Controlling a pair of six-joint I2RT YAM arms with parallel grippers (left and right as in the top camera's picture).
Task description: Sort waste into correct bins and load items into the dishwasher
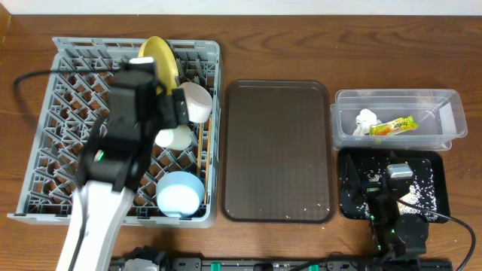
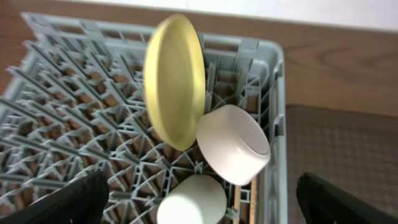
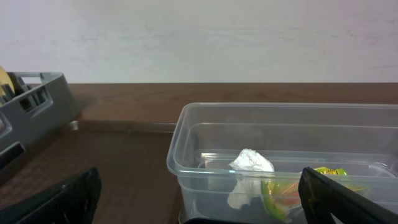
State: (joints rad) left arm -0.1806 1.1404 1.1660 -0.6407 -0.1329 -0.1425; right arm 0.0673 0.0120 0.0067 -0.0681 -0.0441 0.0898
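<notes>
Your table (image 1: 301,45) carries the grey dish rack (image 1: 45,135) at left, the brown tray (image 1: 279,150) at centre, and the clear tub (image 1: 444,113) with the black tub (image 1: 433,169) just in front of it at right; your left gripper (image 1: 175,107) hangs over the rack and your right gripper (image 3: 202,208) over the black tub, both spread wide and holding nothing; in the rack the yellow plate (image 1: 160,56) stands on edge, the pinkish-white bowl (image 1: 197,102) against it, the cream cup (image 1: 175,138) beside that, the light blue bowl (image 1: 179,193) nearest you; the tissue (image 1: 365,120) and snack wrapper (image 1: 395,126) lie in the clear tub; whitish scraps (image 1: 418,188) dot the black tub.
</notes>
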